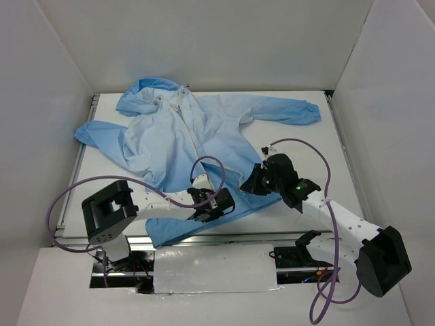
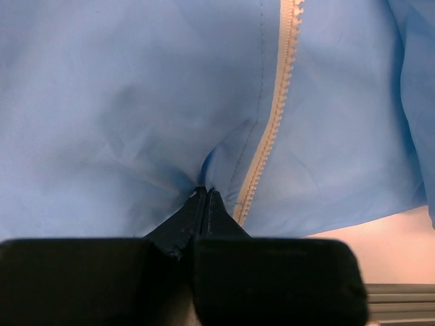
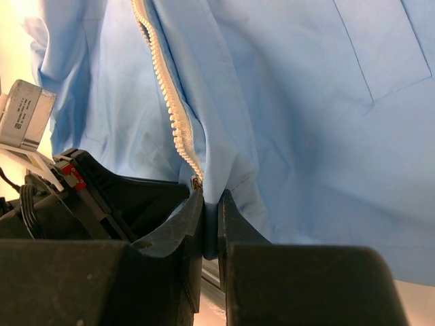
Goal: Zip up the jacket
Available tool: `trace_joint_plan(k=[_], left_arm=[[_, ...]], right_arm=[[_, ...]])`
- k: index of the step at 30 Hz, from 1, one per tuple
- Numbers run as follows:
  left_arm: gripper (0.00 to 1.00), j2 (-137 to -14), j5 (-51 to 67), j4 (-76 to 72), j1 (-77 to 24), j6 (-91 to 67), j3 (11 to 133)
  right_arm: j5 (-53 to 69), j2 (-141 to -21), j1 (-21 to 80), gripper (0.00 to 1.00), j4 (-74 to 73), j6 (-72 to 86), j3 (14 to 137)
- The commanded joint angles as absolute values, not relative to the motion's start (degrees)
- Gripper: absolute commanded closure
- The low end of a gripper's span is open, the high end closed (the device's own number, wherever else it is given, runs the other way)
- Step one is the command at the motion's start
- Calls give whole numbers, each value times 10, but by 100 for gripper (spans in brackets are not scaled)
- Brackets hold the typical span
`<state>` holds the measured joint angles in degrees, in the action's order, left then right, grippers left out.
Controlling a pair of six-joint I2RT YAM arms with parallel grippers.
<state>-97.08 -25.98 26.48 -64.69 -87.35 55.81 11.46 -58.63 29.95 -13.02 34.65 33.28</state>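
jacket (image 1: 204,129) spread on tabletop (image 1: 326,149), hood far, hem at near edge | left pincer (image 2: 206,193) clamped on hem cloth just beside zipper (image 2: 272,129) | right pincer (image 3: 211,204) nipping fabric at the zipper's lower end (slider barely visible) | risk: thin cloth slips or bunches, teeth misalign, slider jams

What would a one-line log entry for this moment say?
task: zip light-blue thin-fabric hooded jacket | left claw: shut on fabric beside white zipper | right claw: shut on fabric at zipper's end
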Motion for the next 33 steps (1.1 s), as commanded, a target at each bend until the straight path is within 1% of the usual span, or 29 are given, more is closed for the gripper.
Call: trace_joint_plan(k=[1,4,7,9,10,12,13,16,17,19,20,24,27,33], left_arm=[[100,-943,-267,262,-642,-872,530],[100,-917,-283,222,-642,-854,502],[100,-862,-287,170,-636,-828,467],[100,-830,-301,136,-636,-810,429],[100,-791,-306,94,-637,-801,413],[100,-748,-329,55,-637,-791,381],[100,-704,-343,0,-637,-775,341],[100,-617,-364,-95,-637,-751,261],[100,-601,-370,-149,-637,-746,245],[100,-557,-390,-190,-636,-734,201],[100,-549,-394,-226,-636,-725,191],[100,-522,-404,-279,-636,-694,166],[100,-514,-402,-307,-636,-676,161],[100,-500,-403,-295,-636,-665,156]], right_arm=[[120,-590,295,100,-106,334,337],[129,-595,295,100,-101,333,335],[151,-598,295,100,-85,333,328],[191,-594,295,100,-61,330,318],[204,-594,296,100,-53,331,314],[228,-595,297,100,-30,339,304],[238,-602,300,100,-15,349,301],[251,-616,309,100,-2,373,294],[257,-619,314,100,21,381,292],[275,-621,323,100,70,417,275],[279,-619,329,100,116,431,258],[287,-620,369,100,194,462,243],[286,-649,401,100,215,462,256],[303,-685,418,100,286,478,246]])
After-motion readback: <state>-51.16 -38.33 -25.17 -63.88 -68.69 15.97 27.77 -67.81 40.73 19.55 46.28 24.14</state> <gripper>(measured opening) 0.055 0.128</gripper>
